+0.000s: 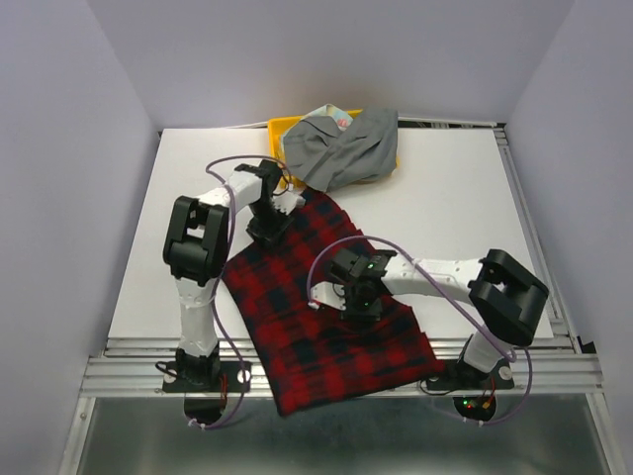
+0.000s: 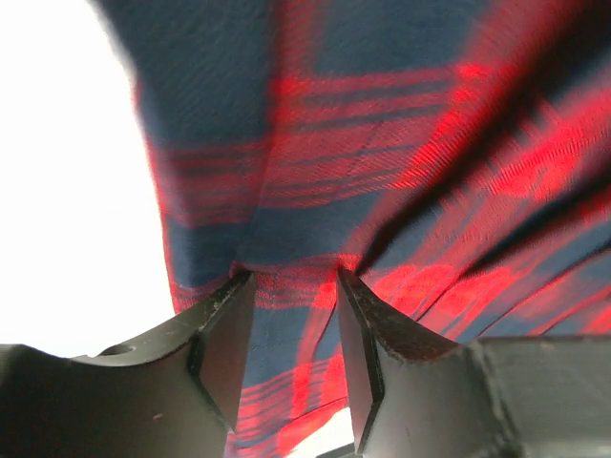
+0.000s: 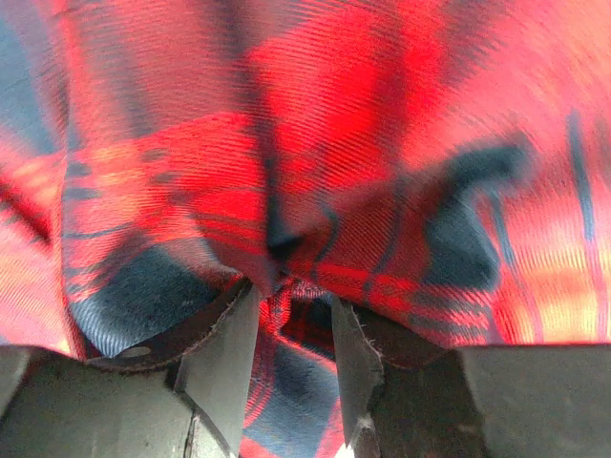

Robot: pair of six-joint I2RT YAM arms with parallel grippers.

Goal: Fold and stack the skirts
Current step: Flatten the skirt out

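Note:
The red-and-black plaid skirt (image 1: 326,317) lies spread across the table's middle, and its near end hangs over the front edge. My left gripper (image 1: 269,228) is pressed down on its far-left edge. In the left wrist view, the fingers (image 2: 224,334) stand a narrow gap apart astride the hem (image 2: 291,286), with flat cloth between them. My right gripper (image 1: 362,297) is down on the skirt's right half. In the right wrist view, its fingers (image 3: 224,353) pinch a puckered fold of plaid (image 3: 286,277). The grey skirt (image 1: 341,148) lies heaped at the back over the floral skirt (image 1: 336,117).
A yellow tray (image 1: 282,127) stands at the back centre under the grey and floral skirts. White table surface (image 1: 455,198) lies right of the plaid skirt and along the left side (image 1: 168,198). A metal rail (image 1: 326,361) runs along the front edge.

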